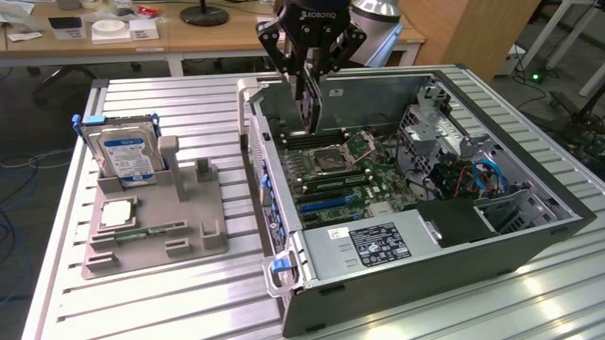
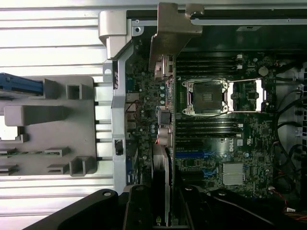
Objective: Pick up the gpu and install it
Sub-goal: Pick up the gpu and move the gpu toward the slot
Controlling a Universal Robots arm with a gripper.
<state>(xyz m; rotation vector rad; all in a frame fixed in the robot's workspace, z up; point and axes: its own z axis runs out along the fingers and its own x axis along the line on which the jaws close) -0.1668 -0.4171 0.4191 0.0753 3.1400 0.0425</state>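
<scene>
Gpu: the thin, flat, dark grey-black circuit card (image 1: 310, 108) is off the desk and hangs on edge over the green motherboard (image 1: 355, 180), inside the open case. A gap below it suggests it is not yet seated.
Gripper: the black 2-fingered gripper (image 1: 309, 71) is closed on the gpu's upper edge, so the card is kept vertical with its lower edge turned down toward the board's slots.
Wrist view: the gpu is seen as 1 narrow dark strip (image 2: 162, 163) running out from the gripper (image 2: 160, 213), with a silver metal bracket (image 2: 172, 33) at its far end.
Case: the dark grey metal computer tower (image 1: 529, 234) is laid on its side, presumably so the board can be reached from above.
Holder: at the exterior view's left, a grey plastic fixture (image 1: 189, 234) keeps spare parts in set places. A boxy silver hard drive with a blue-white label (image 1: 127, 152) is stood upright in it, and a slim green memory stick (image 1: 151, 230) is stood on its long edge.
Desk: everything is carried by a ribbed aluminium desk (image 1: 142, 297).
</scene>
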